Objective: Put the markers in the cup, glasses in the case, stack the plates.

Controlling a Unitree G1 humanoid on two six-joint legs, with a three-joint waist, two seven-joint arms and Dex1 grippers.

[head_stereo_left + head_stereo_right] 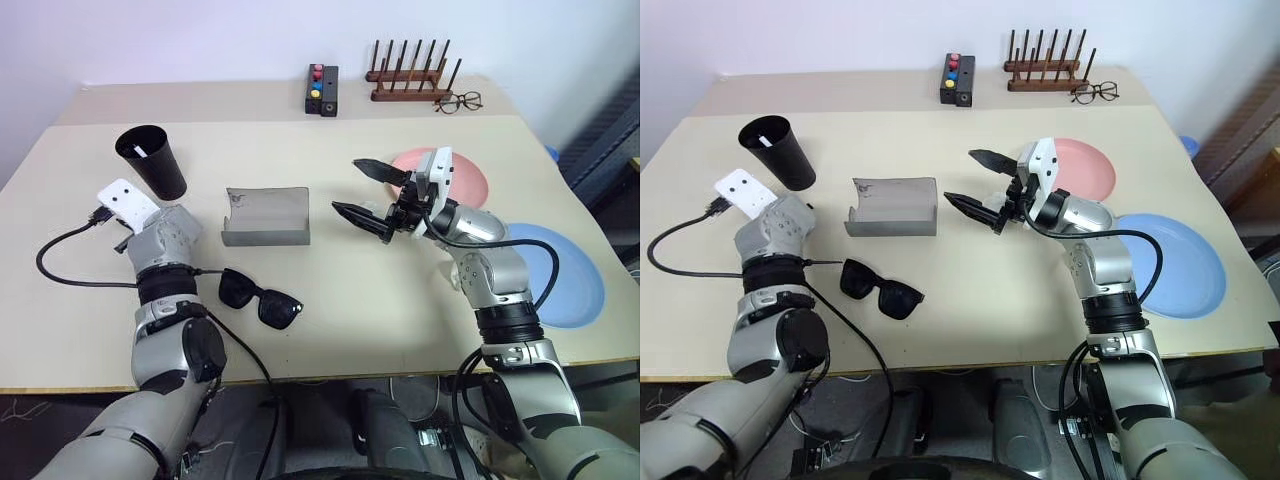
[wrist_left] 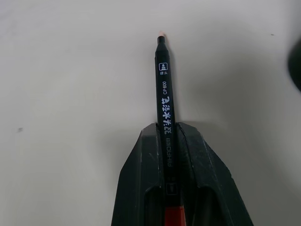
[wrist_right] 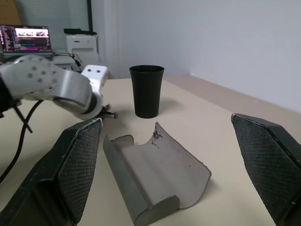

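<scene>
We see a dark marker (image 2: 164, 101) clamped; black cup (image 1: 152, 160), open grey case (image 1: 266, 216), sunglasses (image 1: 260, 297), pink plate (image 1: 470, 180), blue plate (image 1: 575, 275).

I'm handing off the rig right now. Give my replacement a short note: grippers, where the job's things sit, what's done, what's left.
Left gripper: shut on the dark marker, low over the table beside the black cup.
Right gripper: open, empty, raised over the table's middle.
A white marker already shows inside the cup.
Grey case lies open and empty; the sunglasses lie on the table in front of it.
Pink plate and blue plate sit apart on the right, unstacked.
Left: drop the dark marker in the cup, case the sunglasses, stack the plates.
</scene>
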